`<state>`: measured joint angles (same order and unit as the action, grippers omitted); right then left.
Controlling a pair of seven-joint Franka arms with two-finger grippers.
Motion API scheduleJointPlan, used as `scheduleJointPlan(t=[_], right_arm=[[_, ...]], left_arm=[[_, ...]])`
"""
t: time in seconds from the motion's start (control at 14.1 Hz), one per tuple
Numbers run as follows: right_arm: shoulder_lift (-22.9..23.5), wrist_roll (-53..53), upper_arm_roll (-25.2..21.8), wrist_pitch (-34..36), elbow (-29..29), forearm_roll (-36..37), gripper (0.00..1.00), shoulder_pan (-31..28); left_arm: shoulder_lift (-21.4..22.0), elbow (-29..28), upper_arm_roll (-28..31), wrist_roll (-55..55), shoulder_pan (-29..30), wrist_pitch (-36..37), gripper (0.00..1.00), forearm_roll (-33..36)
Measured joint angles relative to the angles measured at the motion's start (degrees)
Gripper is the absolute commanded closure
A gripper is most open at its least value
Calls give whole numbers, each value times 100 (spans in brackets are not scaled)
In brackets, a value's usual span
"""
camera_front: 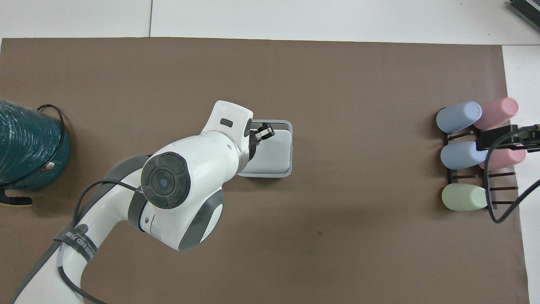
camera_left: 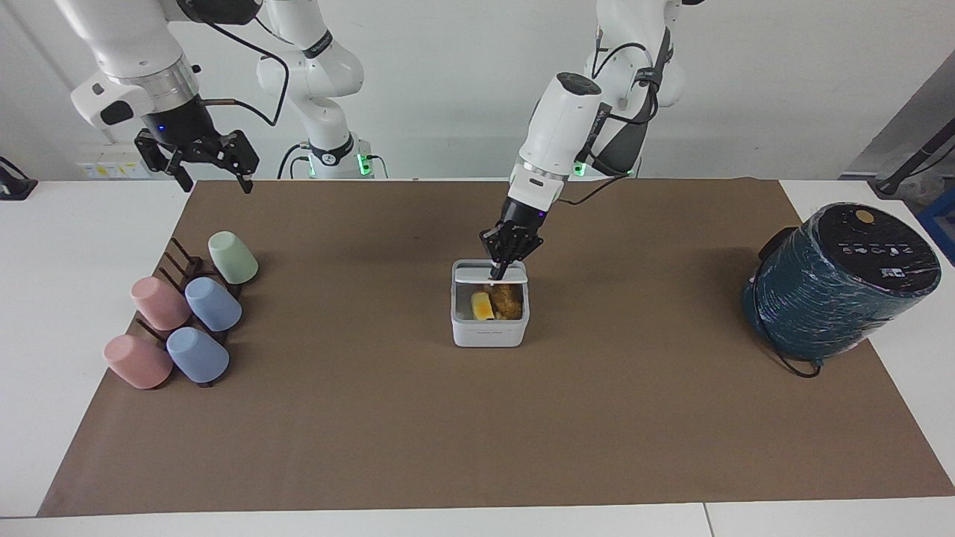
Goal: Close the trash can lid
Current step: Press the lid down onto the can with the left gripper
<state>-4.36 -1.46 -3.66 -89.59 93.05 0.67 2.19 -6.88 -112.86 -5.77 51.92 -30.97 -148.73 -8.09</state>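
The white trash can stands mid-mat with yellow and brown scraps showing inside. Its lid is hinged on the side nearer the robots and slopes low over the opening, leaving a gap at the side farther from them. From overhead the lid covers most of the trash can. My left gripper is shut, its tip pressing on top of the lid near its free edge; overhead the left gripper is over the can. My right gripper waits open and raised at the right arm's end.
A rack of pastel cups lies at the right arm's end, with the right gripper over it. A large dark teal cylindrical appliance with a cable sits at the left arm's end. A brown mat covers the table.
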Motion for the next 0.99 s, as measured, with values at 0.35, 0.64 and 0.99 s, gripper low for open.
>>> scheduleJointPlan(t=[0.35,0.64,0.99], right_arm=[[0,0,0,0,0,0,0,0],[0,0,0,0,0,0,0,0],[0,0,0,0,1,0,0,0]], left_arm=[[-175,0,0,0,0,-197,100,-15],[-466,-2,0,2,1,-561,100,-17],[-704,5,0,2,43,-805,100,-18]])
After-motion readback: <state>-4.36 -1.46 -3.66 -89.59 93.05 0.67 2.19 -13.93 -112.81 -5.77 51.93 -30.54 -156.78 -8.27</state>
